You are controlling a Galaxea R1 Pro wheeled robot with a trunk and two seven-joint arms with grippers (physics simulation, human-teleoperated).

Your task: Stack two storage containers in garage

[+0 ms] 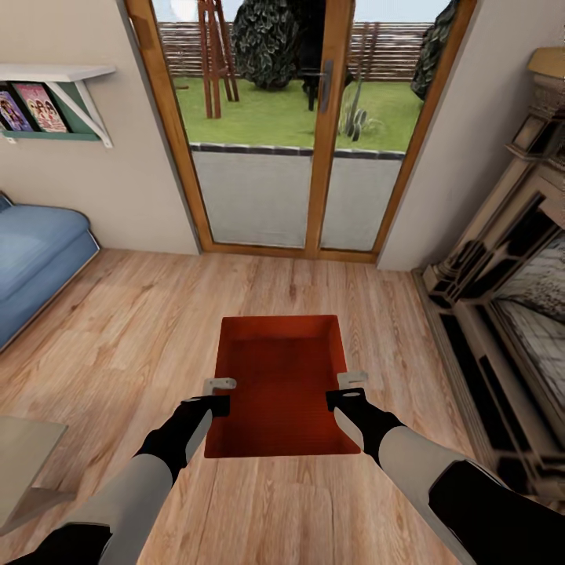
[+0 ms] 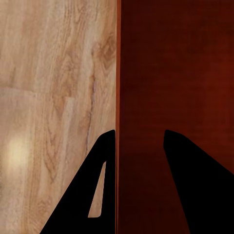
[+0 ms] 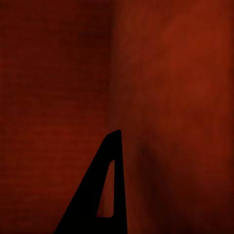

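One orange-red storage container [image 1: 281, 377], lidless, is straight ahead of me over the living room's light wood planks [image 1: 141, 314]. My left gripper [image 1: 221, 386] is shut on its left wall and my right gripper [image 1: 351, 380] on its right wall. In the left wrist view the left gripper [image 2: 140, 131] straddles the wall's rim of the container [image 2: 175, 73], one finger outside over the planks and one inside. The right wrist view looks into the container [image 3: 58, 73], where one of that gripper's fingers [image 3: 85, 214] shows against the inner wall; the other is hidden.
A wood-framed glass double door [image 1: 322, 118] to a garden stands ahead. A blue sofa [image 1: 39, 259] lies at the left under a wall shelf [image 1: 55, 78]. A dark fireplace surround [image 1: 502, 298] runs along the right. A pale table corner [image 1: 23, 455] is near my left arm.
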